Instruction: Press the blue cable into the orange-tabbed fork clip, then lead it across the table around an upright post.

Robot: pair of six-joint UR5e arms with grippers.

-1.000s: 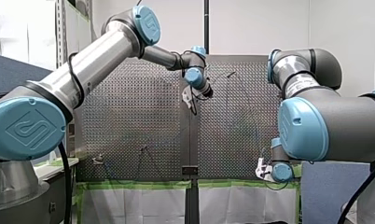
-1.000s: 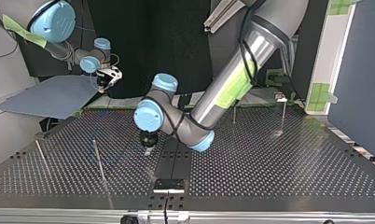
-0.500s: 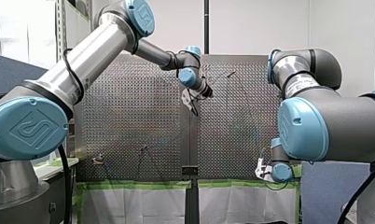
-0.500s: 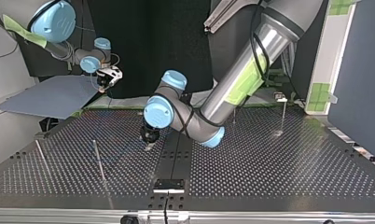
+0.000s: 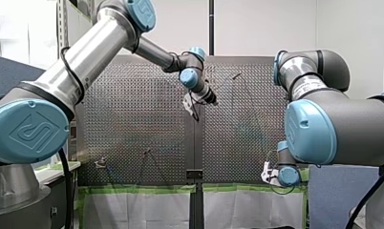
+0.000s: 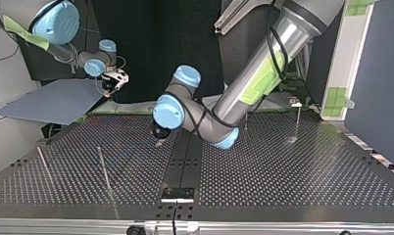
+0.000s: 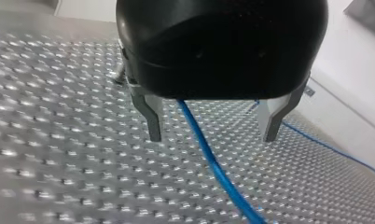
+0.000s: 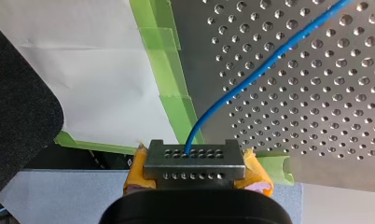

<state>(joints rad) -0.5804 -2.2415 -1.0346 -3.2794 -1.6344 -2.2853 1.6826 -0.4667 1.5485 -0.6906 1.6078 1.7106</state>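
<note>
Blue cable lies on the desk and passes ungripped through the left tool, which stands wide open. Over the last second this tool has drifted from mid-desk toward the arm-side edge, so the pressing step is judged not yet begun. Right tool, beyond that edge, is clamped on the cable's end.

The cable is blue, the hole-dotted table silver, its edge tape green.
</note>
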